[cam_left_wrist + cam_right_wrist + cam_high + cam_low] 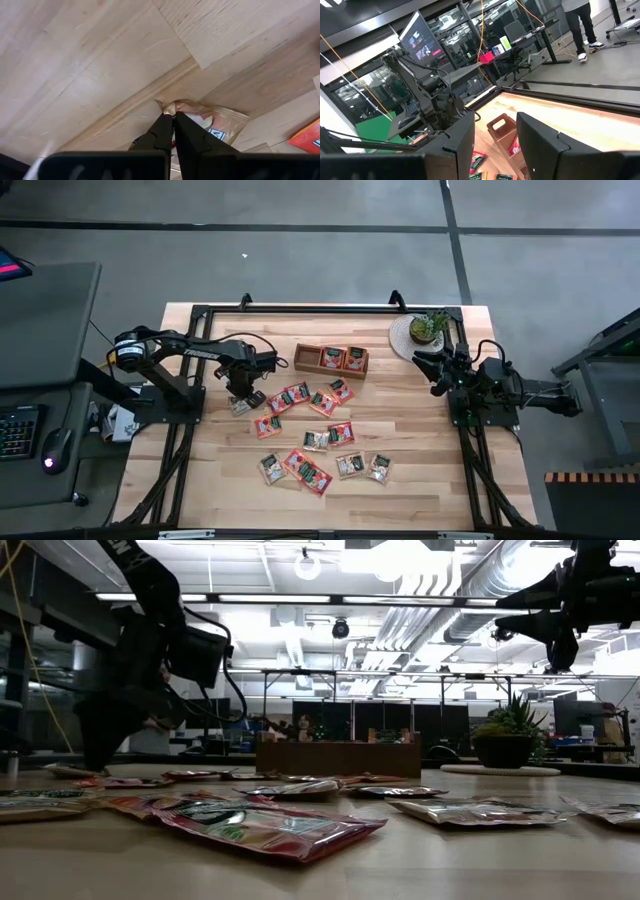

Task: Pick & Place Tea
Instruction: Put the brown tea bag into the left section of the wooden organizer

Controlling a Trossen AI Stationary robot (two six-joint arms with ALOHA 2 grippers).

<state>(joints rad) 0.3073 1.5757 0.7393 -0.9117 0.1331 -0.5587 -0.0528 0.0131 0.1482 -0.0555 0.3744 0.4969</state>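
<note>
On the wooden tabletop (420, 450), left of centre, the left tool (243, 402) is clamped on a pale sachet (220, 122); the right tool (437, 370), upper right, stands apart.

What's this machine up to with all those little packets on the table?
It is sorting tea packets into a wooden tray. The left gripper is down on the table, its fingers pinched shut on the corner of a pale tea packet at the left end of the scattered pile. The right gripper hangs open above the table near the potted plant, waiting. Two red packets already lie in the tray.
</note>
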